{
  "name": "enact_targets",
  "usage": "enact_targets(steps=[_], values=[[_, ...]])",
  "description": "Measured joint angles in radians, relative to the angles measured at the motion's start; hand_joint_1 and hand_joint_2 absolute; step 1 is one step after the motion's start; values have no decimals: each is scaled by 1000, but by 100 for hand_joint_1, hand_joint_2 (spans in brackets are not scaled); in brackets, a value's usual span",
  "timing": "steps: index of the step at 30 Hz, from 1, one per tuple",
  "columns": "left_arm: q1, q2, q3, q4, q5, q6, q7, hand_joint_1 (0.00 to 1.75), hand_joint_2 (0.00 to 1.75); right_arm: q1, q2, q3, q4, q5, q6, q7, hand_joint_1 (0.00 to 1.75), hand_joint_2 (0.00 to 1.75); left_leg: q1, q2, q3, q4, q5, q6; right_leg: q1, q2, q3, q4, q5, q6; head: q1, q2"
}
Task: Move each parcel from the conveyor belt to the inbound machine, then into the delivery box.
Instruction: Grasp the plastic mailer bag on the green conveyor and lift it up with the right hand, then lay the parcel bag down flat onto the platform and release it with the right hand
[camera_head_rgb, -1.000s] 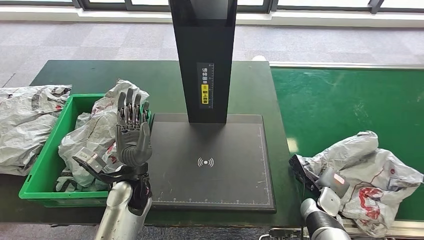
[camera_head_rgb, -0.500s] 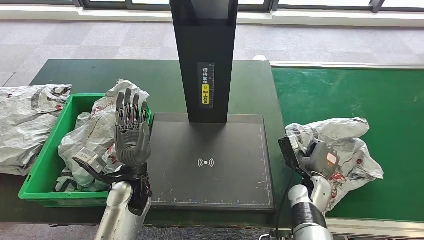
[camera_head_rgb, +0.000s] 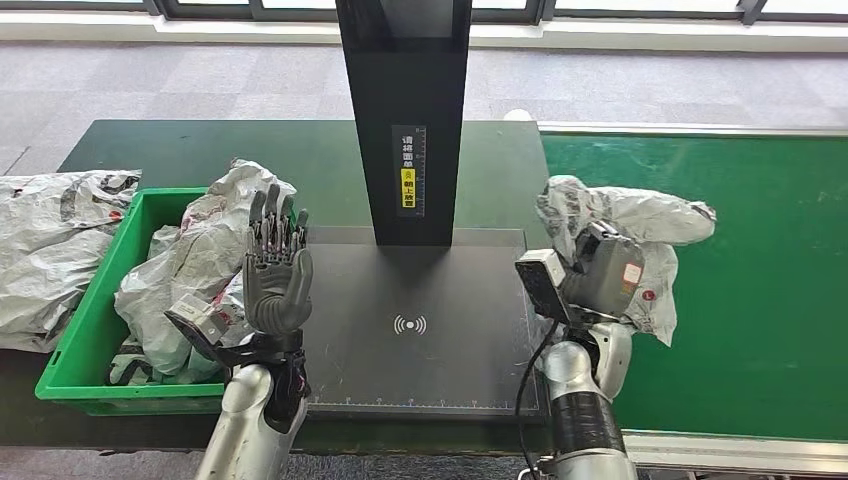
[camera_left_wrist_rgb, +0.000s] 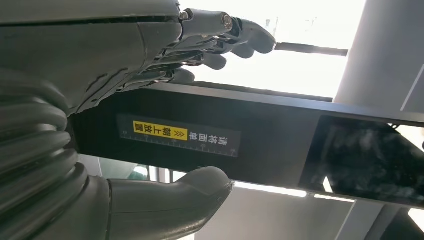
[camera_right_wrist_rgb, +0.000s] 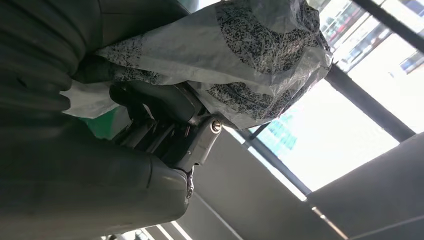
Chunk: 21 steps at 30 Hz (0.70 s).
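My right hand (camera_head_rgb: 603, 268) grips a crumpled grey plastic parcel (camera_head_rgb: 640, 222) and holds it in the air over the seam between the green conveyor belt (camera_head_rgb: 720, 250) and the black scanner plate (camera_head_rgb: 420, 330) of the inbound machine. The right wrist view shows the parcel (camera_right_wrist_rgb: 260, 55) draped over the fingers (camera_right_wrist_rgb: 165, 125). My left hand (camera_head_rgb: 275, 270) stands upright with fingers apart, holding nothing, at the plate's left edge beside the green delivery box (camera_head_rgb: 95, 330). In the left wrist view the left hand (camera_left_wrist_rgb: 200, 45) faces the machine's black column (camera_left_wrist_rgb: 280, 135).
The delivery box holds several grey bagged parcels (camera_head_rgb: 190, 270). Another grey bag (camera_head_rgb: 50, 240) lies on the dark table left of the box. The machine's tall black column (camera_head_rgb: 405, 110) rises behind the plate. The belt stretches bare to the right.
My right hand has lifted the parcel off the belt and carried it left and up toward the scanner plate. The left hand shifted slightly right and stays upright.
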<state>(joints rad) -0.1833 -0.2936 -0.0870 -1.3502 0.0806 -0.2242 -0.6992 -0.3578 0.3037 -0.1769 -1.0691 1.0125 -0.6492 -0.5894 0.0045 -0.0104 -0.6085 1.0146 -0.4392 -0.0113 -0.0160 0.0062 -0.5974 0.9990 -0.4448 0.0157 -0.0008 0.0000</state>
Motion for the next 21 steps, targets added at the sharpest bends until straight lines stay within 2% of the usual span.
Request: enact_targets(steps=[5, 12, 15, 21], values=[[-3, 0, 0, 22, 0, -3, 0, 0, 175, -3, 0, 90, 81, -12, -31, -22, 175, 175, 0, 0, 0, 0, 0, 0, 0, 0, 0, 0, 0, 0, 0, 0], [-5, 0, 0, 40, 0, -2, -1, 0, 175, -5, 0, 122, 125, -30, -21, -32, 175, 175, 0, 0, -1, 0, 0, 0, 0, 0, 0, 0, 0, 0, 0, 0], [-7, 0, 0, 47, -4, 2, -1, 0, 175, -7, 1, 134, 151, -82, 21, -63, 175, 175, 0, 0, -1, 0, 0, 0, 0, 0, 0, 0, 0, 0, 0, 0], [-12, -1, -22, 57, -46, 68, -1, 0, 175, -16, 2, 199, 236, -267, 181, -110, 175, 175, 0, -1, -1, 0, 0, 0, 0, 0, 0, 0, 0, 0, 0, 0]])
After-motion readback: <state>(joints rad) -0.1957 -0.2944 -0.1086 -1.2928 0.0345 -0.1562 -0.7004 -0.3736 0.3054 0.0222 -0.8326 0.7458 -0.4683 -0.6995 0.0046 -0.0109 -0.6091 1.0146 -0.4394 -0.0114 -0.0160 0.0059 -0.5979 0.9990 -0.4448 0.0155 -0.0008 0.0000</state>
